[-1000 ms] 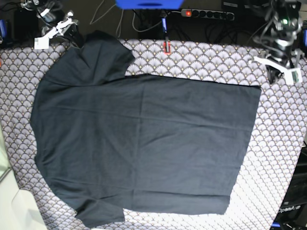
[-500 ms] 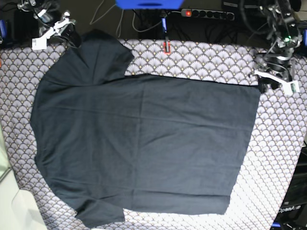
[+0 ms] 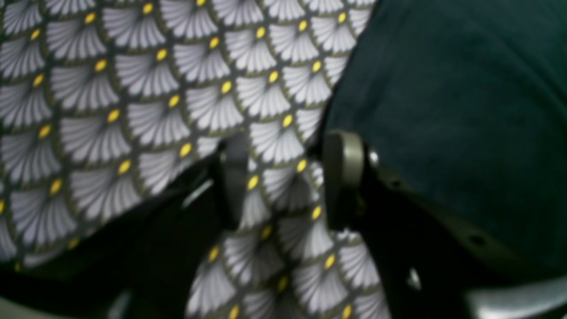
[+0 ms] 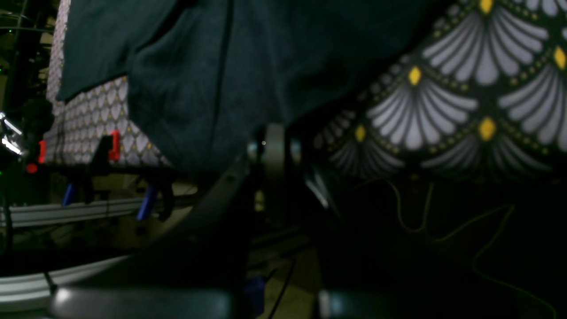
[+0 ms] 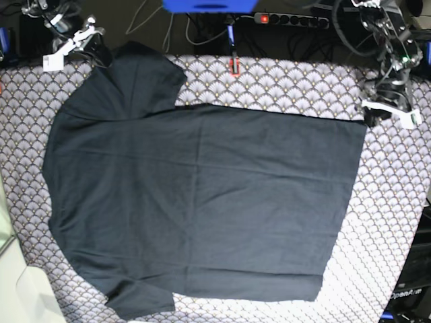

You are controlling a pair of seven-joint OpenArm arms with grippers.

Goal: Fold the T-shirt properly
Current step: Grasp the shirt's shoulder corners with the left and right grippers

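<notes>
Patterned tablecloth [image 5: 397, 202] unchanged; left tool [image 3: 288, 181] now parted beside T-shirt [image 5: 202, 202].

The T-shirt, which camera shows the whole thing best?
The base view: the T-shirt lies spread flat on the patterned tablecloth, both sleeves and the hem visible. The left wrist view shows only a blurred corner beside the open left pincer; the right wrist view shows only part of the shirt.
</notes>
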